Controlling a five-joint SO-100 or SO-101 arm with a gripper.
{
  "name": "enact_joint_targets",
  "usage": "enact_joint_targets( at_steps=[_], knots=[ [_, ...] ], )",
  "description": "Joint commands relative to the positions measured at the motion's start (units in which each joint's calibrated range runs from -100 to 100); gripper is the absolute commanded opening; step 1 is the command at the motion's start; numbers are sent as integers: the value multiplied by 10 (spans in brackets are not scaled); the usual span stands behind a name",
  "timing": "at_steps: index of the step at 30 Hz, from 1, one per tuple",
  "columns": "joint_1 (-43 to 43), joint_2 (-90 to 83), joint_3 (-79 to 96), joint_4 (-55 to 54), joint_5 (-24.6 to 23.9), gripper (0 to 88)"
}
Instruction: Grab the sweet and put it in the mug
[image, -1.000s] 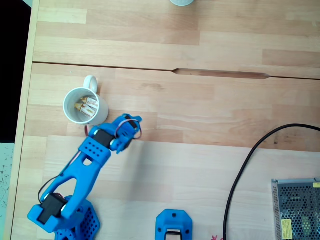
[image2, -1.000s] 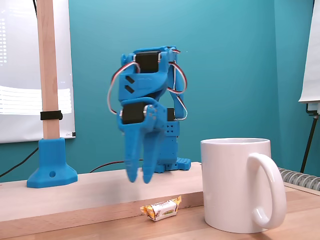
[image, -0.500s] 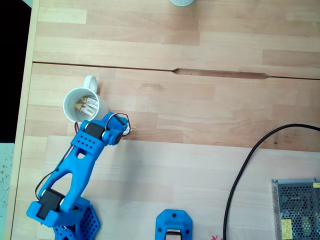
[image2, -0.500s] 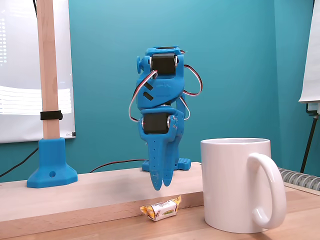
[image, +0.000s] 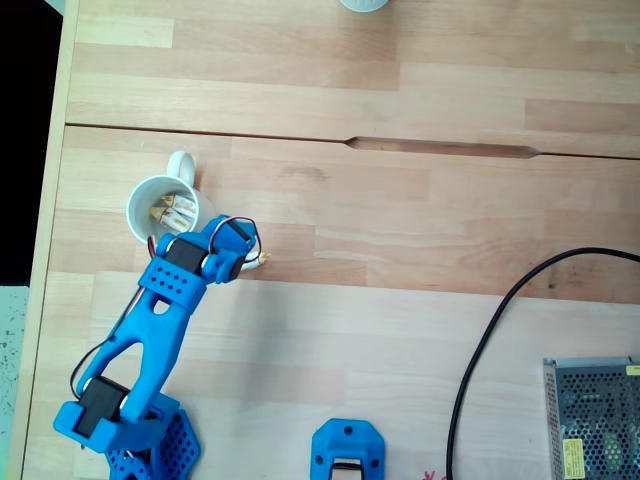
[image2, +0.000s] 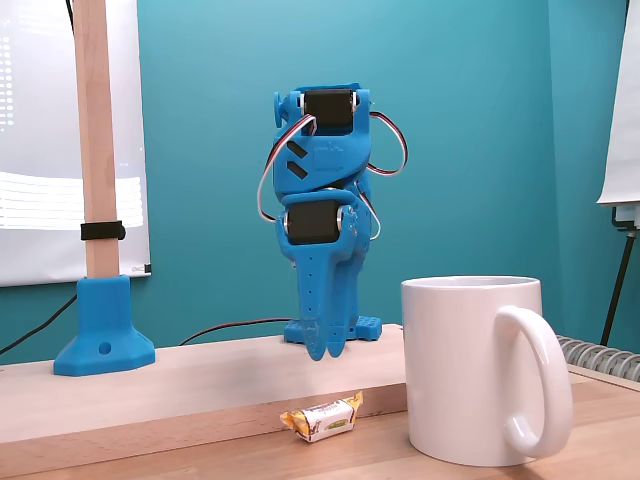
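The sweet (image2: 322, 418), white-wrapped with yellow-orange twisted ends, lies on the wooden table just left of the white mug (image2: 470, 370). My blue gripper (image2: 325, 351) points straight down a little above and behind it, fingers partly open with nothing between them. From above, the arm's wrist (image: 212, 256) covers most of the sweet, and one yellow end (image: 263, 259) pokes out on its right. The mug (image: 139, 188) stands just up-left of the wrist, with wrapped sweets (image: 172, 212) inside it.
A black cable (image: 490, 330) curves across the right side towards a metal mesh box (image: 595, 420). A blue part (image: 347, 455) sits at the bottom edge. A wooden post in a blue foot (image2: 100, 330) stands left. The table's left edge runs close to the mug.
The gripper swung left towards the mug and came over the sweet. Its fingers stayed partly open. In the last half second it rose a little.
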Motion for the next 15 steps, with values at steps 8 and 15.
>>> enact_joint_targets(
  at_steps=[8,15],
  knots=[
    [-2,15,-26,2,49,171],
    [1,21,-27,2,88,171]
  ],
)
